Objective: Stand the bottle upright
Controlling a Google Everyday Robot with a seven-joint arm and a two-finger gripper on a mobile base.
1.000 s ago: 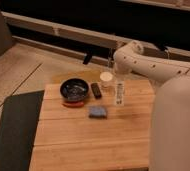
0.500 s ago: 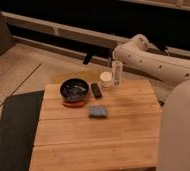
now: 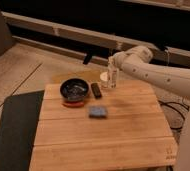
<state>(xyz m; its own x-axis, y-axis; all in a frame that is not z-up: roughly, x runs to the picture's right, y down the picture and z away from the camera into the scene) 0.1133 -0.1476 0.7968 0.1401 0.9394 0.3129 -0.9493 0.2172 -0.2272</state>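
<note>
- Camera view: the white arm [image 3: 158,75] reaches in from the right, and its gripper [image 3: 111,64] hangs over the far edge of the wooden table [image 3: 128,135], pointing more sideways than down.
- The gripper is closed on the upper end of the bottle [image 3: 111,79], which hangs straight below it.
- The bottle is slim, pale and upright, with its cap end up in the gripper. Its base looks level with the far strip of the tabletop, but I cannot tell whether it rests on the wood or is held above it.
- Just beside the bottle, on the side away from the arm, stands a round pale cup [image 3: 104,79]. The two overlap in the view.
- Below the gripper and a little further from the arm lies a small black oblong object [image 3: 96,90], lengthwise toward the camera and close to the cup.
- Further out on that same side is a dark bowl [image 3: 74,89] resting on an orange disc [image 3: 68,104], whose rim shows at the bowl's near edge.
- Nearer the camera than the gripper, well apart from the bottle, a blue sponge [image 3: 97,111] lies flat on the planks.
- Beyond the table's edge, on the side farthest from the arm, a dark mat [image 3: 15,130] covers the floor.
</note>
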